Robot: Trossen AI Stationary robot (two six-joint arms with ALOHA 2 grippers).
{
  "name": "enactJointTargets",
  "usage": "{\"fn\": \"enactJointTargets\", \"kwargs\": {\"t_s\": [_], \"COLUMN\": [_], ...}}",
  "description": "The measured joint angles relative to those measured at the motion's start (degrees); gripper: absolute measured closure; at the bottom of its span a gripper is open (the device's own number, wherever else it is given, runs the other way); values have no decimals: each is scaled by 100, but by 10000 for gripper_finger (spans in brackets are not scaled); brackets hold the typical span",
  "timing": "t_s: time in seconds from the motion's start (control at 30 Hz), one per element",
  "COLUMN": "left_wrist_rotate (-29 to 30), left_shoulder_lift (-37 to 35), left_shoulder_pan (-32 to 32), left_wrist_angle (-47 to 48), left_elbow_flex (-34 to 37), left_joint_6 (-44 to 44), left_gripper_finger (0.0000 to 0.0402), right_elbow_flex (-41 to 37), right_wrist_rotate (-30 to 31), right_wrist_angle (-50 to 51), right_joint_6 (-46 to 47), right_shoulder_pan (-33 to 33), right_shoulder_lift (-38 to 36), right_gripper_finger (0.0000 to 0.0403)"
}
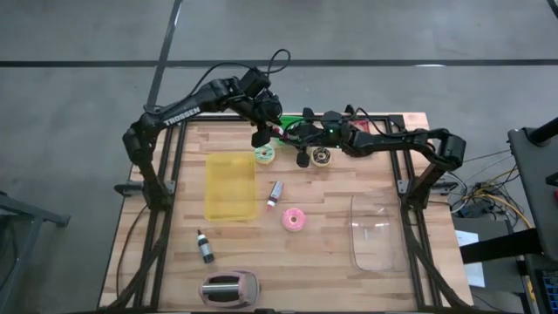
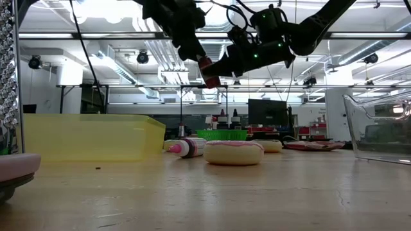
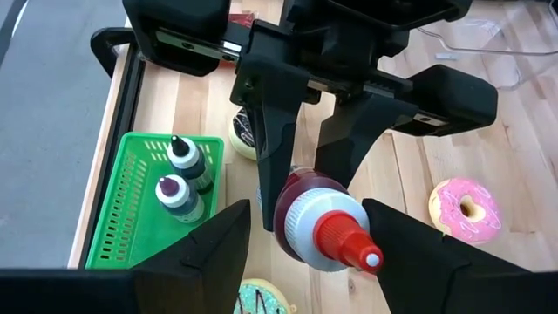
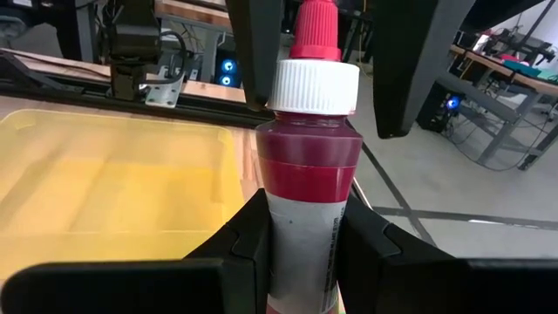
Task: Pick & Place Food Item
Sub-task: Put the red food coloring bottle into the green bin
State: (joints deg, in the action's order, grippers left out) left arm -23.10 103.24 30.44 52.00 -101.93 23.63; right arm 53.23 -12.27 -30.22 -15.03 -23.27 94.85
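The red sauce bottle hangs in the air above the counter's far edge, clamped at its body by the right hand. The left hand straddles its white-and-red cap with fingers apart, not touching. A green basket sits below, near the far edge.

The desk is pale planked wood, matt. The yellow bin is translucent plastic, the clear container glossy. The bottle is smooth plastic with a ribbed white cap.
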Motion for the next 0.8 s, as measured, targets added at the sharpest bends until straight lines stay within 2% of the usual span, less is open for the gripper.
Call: {"fn": "enactJointTargets", "kwargs": {"t_s": [0.47,0.8], "left_wrist_rotate": [5,60], "left_shoulder_lift": [50,50], "left_shoulder_pan": [-24,-35], "left_wrist_angle": [-47,-112], "left_elbow_flex": [4,2], "left_joint_6": [69,235], "left_gripper_finger": [186,279], "right_elbow_flex": [0,-4], "right_wrist_rotate": [2,34], "right_wrist_angle": [-15,9], "right_joint_6": [2,87], "right_shoulder_pan": [-2,-11], "right_shoulder_lift": [-2,-2], "right_gripper_finger": [323,323]}}
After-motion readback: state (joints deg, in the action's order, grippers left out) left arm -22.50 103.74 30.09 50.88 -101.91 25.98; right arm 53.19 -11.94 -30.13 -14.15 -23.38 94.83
